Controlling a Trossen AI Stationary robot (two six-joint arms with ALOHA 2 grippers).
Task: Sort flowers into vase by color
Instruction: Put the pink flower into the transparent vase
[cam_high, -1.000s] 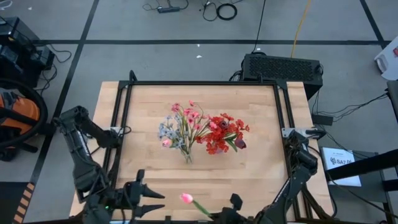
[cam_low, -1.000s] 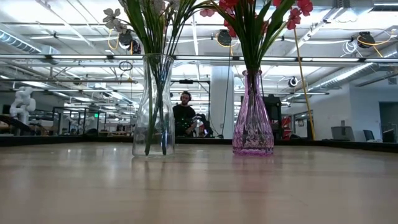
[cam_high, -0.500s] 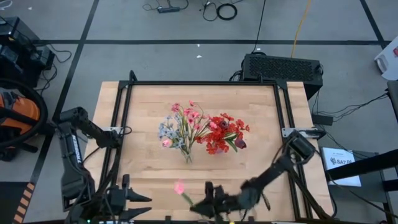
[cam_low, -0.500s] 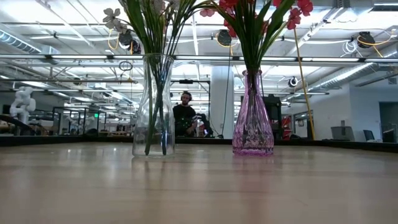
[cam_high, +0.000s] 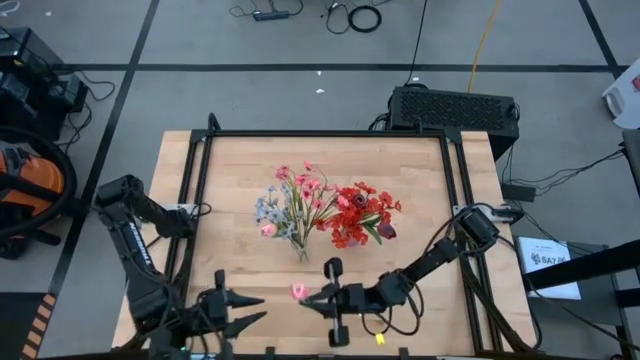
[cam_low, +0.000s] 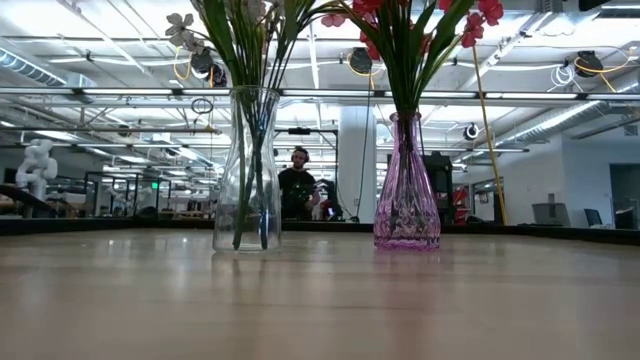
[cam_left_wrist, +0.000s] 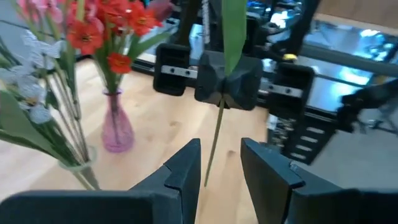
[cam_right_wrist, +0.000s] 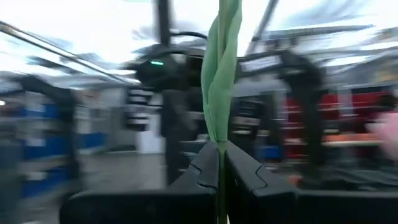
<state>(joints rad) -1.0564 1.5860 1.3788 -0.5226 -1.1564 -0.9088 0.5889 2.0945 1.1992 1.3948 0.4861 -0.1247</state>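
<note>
Since the earlier frame, the right gripper (cam_high: 312, 301) has been carried in from the near edge over the worktop (cam_high: 230, 170), with the pink flower (cam_high: 299, 291) moved along. Its jaws are closed on the green stem (cam_right_wrist: 221, 180), the bloom at 9 o'clock of them. Left gripper (cam_high: 250, 310) is noted at 9 o'clock of the bloom, jaws parted, nothing held. Clear vase (cam_low: 248, 170) of mixed stems and pink vase (cam_low: 406, 185) of red flowers (cam_high: 360, 213) stand mid-worktop, at 12 o'clock of the held flower.
</note>
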